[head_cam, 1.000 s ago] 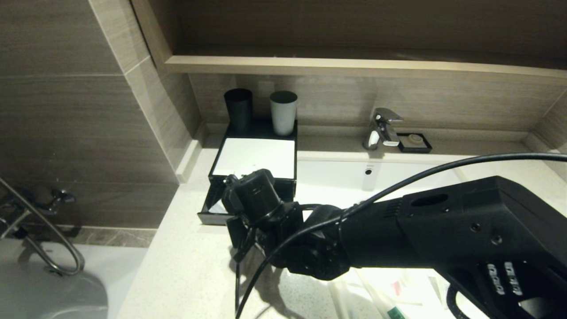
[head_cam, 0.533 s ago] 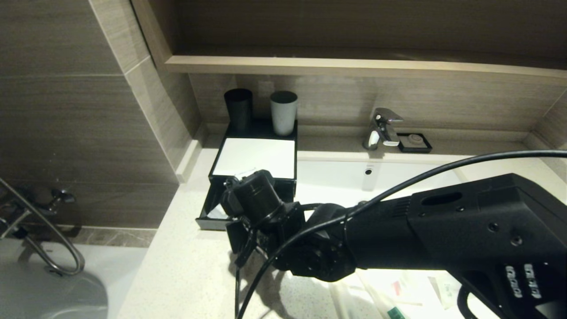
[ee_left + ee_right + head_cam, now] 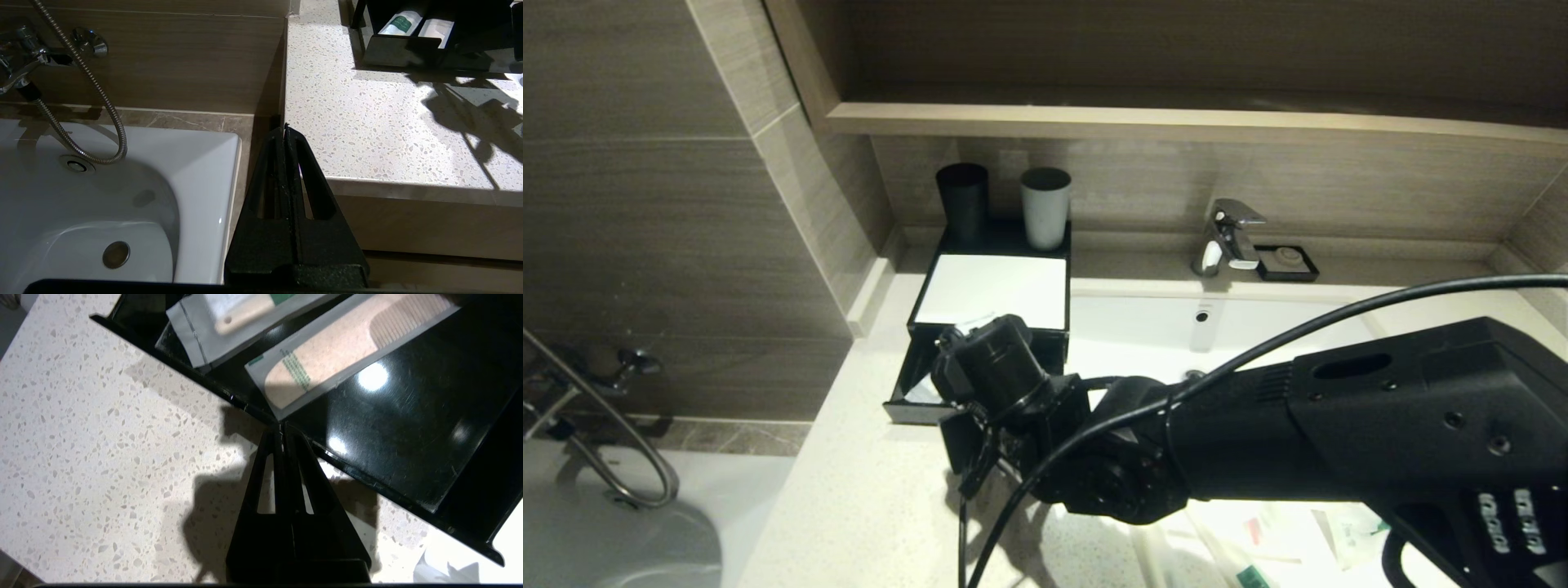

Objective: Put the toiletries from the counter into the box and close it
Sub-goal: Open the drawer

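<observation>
The black box [image 3: 992, 290] with its white panel stands at the back left of the counter [image 3: 866, 498], its drawer [image 3: 907, 402] pulled open. Two packets [image 3: 347, 351] lie in the drawer, one with a comb. My right gripper [image 3: 282, 426] is shut and empty, its tips at the drawer's front rim. Several toiletries [image 3: 1262, 531] lie on the counter near the front, partly hidden under my right arm [image 3: 1339, 425]. My left gripper [image 3: 284, 127] is shut and empty, hanging off the counter's left end above the bathtub.
A black cup [image 3: 962, 200] and a grey cup [image 3: 1045, 206] stand on the back of the box's top. The white basin [image 3: 1143, 331], tap [image 3: 1229, 237] and soap dish [image 3: 1288, 263] lie to the right. A bathtub [image 3: 102, 196] with shower hose sits left of the counter.
My right arm has shifted a little to the right, with the wrist still at the drawer front. The drawer stays open and the gripper stays shut.
</observation>
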Robot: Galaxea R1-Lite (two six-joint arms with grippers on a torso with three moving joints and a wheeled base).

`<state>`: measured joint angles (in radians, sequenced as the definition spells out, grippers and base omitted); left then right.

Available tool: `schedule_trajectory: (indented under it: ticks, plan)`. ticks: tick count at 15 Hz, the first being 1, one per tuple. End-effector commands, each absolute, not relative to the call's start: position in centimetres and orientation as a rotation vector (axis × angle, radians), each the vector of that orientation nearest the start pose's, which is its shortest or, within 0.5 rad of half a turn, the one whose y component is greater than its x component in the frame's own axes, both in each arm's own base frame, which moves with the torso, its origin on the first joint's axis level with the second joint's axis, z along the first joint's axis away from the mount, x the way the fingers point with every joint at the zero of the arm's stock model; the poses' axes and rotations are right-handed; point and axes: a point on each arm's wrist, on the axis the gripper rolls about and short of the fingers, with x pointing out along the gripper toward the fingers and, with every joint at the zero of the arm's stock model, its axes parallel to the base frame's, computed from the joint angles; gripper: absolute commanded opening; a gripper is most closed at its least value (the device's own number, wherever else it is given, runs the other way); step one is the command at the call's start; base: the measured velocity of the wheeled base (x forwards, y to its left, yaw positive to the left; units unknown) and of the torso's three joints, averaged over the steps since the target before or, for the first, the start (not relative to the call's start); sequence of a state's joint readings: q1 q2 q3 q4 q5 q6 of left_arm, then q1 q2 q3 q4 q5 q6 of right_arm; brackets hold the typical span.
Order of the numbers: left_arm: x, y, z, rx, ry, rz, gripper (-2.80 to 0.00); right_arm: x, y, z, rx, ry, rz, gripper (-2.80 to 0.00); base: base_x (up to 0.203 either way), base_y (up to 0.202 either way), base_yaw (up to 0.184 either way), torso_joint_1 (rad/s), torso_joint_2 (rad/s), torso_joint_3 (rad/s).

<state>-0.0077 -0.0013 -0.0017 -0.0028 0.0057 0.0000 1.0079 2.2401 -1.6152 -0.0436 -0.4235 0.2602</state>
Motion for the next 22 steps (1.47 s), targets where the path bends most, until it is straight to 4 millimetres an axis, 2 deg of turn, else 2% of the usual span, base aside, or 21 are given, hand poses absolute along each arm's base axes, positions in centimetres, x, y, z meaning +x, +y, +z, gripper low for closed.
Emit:
schedule_trajectory:
  ticks: [1,12,18,20,22]
  plan:
    - [-2.3,0.0,7.6,0.000,-0.006,-0.002,-2.80,24.9,37.9,14.4,-0.128,0.505,0.505,-2.80,0.000,0.000,0.000,0.000,0.00,0.000]
    - [-2.3,0.0,7.6,0.000,-0.006,-0.002,-2.80,24.4,37.7,14.5,-0.127,0.519,0.536,-2.80,0.000,0.000,0.000,0.000,0.00,0.000]
    - [-2.3,0.0,7.6,0.000,-0.006,-0.002,-2.80,25.0,38.1,16.1,-0.061,0.476,0.533,-2.80,0.000,0.000,0.000,0.000,0.00,0.000]
    - [-2.3,0.0,7.6,0.000,-0.006,-0.002,-2.80,25.3,38.0,17.2,-0.035,0.450,0.528,-2.80,0.000,0.000,0.000,0.000,0.00,0.000]
    - [-2.3,0.0,7.6,0.000,-0.006,-0.002,-2.80,26.6,37.2,18.3,0.004,0.427,0.495,-2.80,0.000,0.000,0.000,0.000,0.00,0.000]
